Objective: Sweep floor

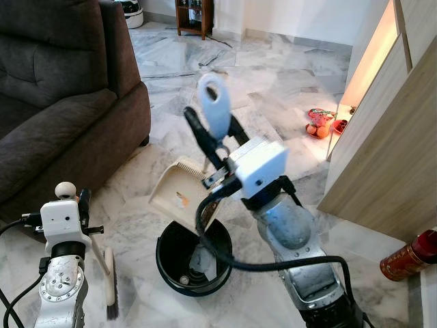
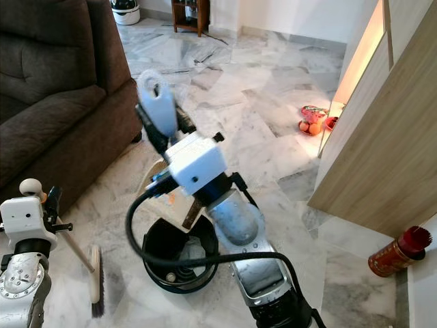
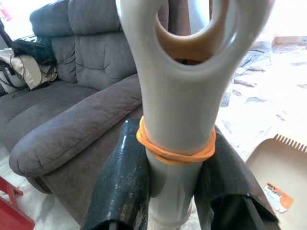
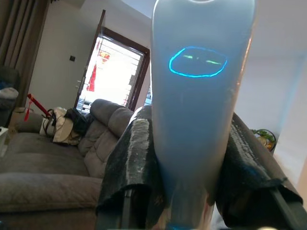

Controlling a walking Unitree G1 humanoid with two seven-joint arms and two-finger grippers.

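Marble floor [image 1: 287, 89] underfoot, pale and veined, running back to a far wall, with a brown sofa [image 1: 61, 96] along its left edge and wooden cabinets [image 1: 389, 157] along the right. Nearest us, the left gripper [image 3: 168, 187] has its two black fingers clamped on the broom handle [image 3: 177, 96], just below an orange rubber band. The broom [image 1: 109, 280] hangs beside that arm, long axis running steeply down, bristles at the floor by the near-left edge; parked there, I'd say, while the pan gets emptied.

Just beyond, a black bin [image 1: 193, 256] sits on the floor straight ahead. Over it, the right gripper [image 1: 215, 140] is closed on the pale blue handle [image 1: 214, 102] of the cream dustpan [image 1: 179, 195]. Handle loop points up and toward the far wall, scoop tilted down with its lower edge at the bin's rim, toothed edge uppermost. That slant looks meant to slide sweepings into the bin, and there's a little debris in the bin's bottom.

Farther off, a red canister [image 1: 410, 255] lies near the right cabinets, and small red and orange items [image 1: 319, 123] rest on the floor at the cabinet foot.
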